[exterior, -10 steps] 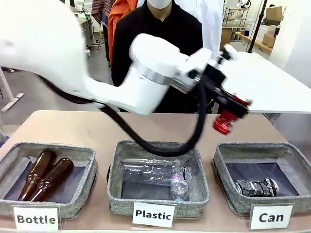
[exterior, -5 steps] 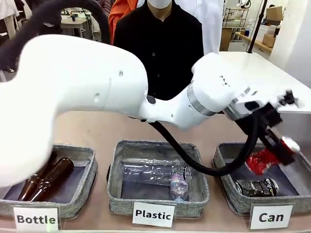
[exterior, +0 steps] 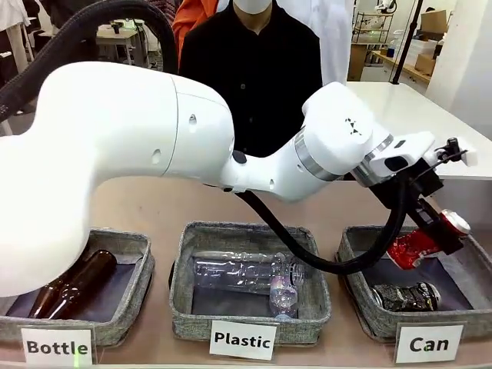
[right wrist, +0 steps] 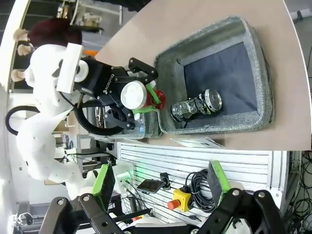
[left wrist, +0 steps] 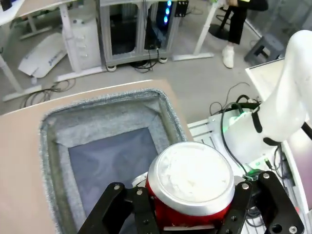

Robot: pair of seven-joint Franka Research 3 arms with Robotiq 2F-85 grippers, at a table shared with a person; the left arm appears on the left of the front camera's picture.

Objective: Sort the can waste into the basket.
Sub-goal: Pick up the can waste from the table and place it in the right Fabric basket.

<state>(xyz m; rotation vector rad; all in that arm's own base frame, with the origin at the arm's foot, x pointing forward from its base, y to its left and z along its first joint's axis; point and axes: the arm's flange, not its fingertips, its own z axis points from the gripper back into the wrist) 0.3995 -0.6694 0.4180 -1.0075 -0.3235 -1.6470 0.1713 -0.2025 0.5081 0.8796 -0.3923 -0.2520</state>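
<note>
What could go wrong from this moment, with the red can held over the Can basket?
The red can sits between the left end effector fingers above the Can basket, toward its far side; released there, it might clip the rim. It could also land on the dark can already inside and bounce. The trailing black cable hangs close to the basket's left wall and may snag.

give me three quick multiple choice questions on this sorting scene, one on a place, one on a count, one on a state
1. Where is the red can?
A. lying in the Plastic basket
B. between the left tool's fingers above the Can basket
C. in the person's hand

2. How many cans lie inside the Can basket?
A. none
B. one
C. three

3. How is the right tool?
A. open, holding nothing
B. shut on a bottle
C. shut on a can

Answers: 1 B, the left tool flanks it over that basket. 2 B, just the dark can rests on its base. 3 A, its green pads stand wide apart.
</note>
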